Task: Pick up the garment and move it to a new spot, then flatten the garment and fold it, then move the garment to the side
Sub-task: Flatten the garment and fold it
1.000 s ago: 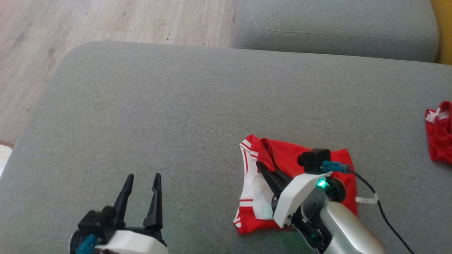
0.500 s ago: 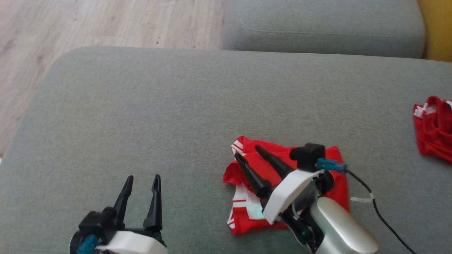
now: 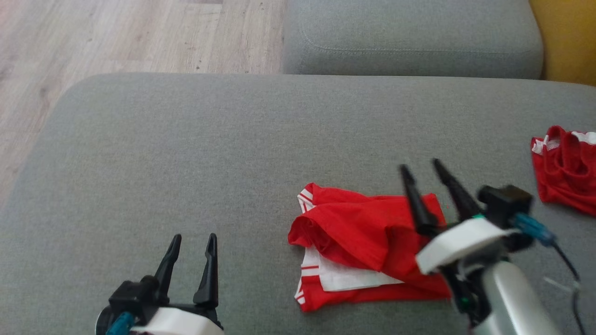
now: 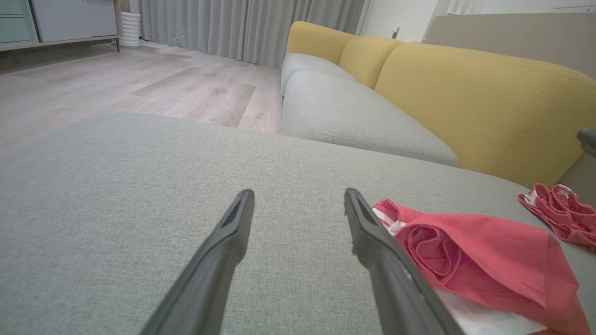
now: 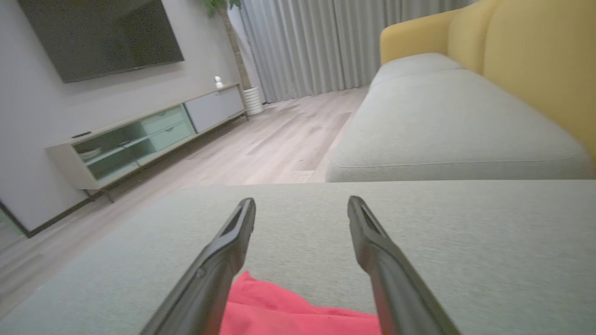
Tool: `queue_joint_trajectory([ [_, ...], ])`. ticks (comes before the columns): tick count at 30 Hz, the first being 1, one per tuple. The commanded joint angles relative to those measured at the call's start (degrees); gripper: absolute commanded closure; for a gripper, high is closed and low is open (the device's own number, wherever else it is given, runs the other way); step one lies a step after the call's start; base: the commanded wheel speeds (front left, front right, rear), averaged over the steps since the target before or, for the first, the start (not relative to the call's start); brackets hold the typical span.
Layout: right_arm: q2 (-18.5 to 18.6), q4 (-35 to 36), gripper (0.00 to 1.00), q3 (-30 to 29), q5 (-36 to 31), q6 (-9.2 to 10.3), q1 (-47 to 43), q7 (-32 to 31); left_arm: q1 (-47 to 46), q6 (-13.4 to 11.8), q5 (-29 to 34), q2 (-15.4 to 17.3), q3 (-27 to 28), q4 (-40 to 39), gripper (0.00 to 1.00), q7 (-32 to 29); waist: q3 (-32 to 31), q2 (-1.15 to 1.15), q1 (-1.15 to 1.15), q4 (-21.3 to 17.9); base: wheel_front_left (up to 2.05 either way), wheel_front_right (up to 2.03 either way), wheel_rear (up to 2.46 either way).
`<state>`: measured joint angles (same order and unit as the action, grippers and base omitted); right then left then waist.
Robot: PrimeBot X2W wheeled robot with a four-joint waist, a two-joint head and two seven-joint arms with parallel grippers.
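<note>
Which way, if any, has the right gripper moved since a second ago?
Yes: right gripper swung rightward off the folded garment, toward the second red garment.

**Garment right of centre on the near sofa cushion**

The garment [image 3: 363,242] lies on the near sofa cushion [image 3: 186,153], right of its middle. The left gripper [image 3: 194,238] is well to the garment's left, apart from it. The right gripper [image 3: 421,165] is over its right end, fingertips past its far edge. A second garment [image 3: 565,172] lies further right on the same cushion, apart. Behind is another seat cushion [image 3: 409,37], with the backrest [image 3: 563,42] to its right and the floor [image 3: 116,37] to its left.
</note>
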<state>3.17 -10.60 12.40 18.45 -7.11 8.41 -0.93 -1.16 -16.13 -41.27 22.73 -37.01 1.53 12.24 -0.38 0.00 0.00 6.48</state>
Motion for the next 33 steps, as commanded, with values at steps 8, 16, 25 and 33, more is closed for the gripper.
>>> queue_joint_trajectory([
  [8, -0.3, 3.7, 0.95, -4.9, -8.4, -0.37, -5.0, 0.4, -2.7, 0.0, 0.3, 0.3, 1.5, -1.6, 0.0, 0.5, 0.0, 0.0, 0.0, 0.5, 0.0, 0.0, 0.0],
  [16, -0.3, -1.2, 1.0, -1.0, -12.7, -0.37, -8.0, 1.0, -3.2, 0.2, 0.5, 0.2, 0.8, -1.5, 0.0, 0.2, 0.3, 0.0, 0.0, 2.4, 0.0, 0.0, 0.0],
  [25, -0.3, -4.0, 1.0, 1.2, -13.5, -0.37, -9.5, -0.1, -2.5, -0.2, 0.2, 0.8, 1.3, -1.6, 0.0, 0.4, 0.6, 0.0, 0.0, 3.9, 0.0, 0.0, 0.0],
  [33, -0.3, -11.0, 1.0, 6.4, -11.2, -0.37, -3.4, 0.4, -2.8, -0.4, 0.1, 1.1, 1.6, -1.9, 0.0, 0.5, 1.4, 0.0, 0.0, 4.4, 0.0, 0.0, 0.0],
])
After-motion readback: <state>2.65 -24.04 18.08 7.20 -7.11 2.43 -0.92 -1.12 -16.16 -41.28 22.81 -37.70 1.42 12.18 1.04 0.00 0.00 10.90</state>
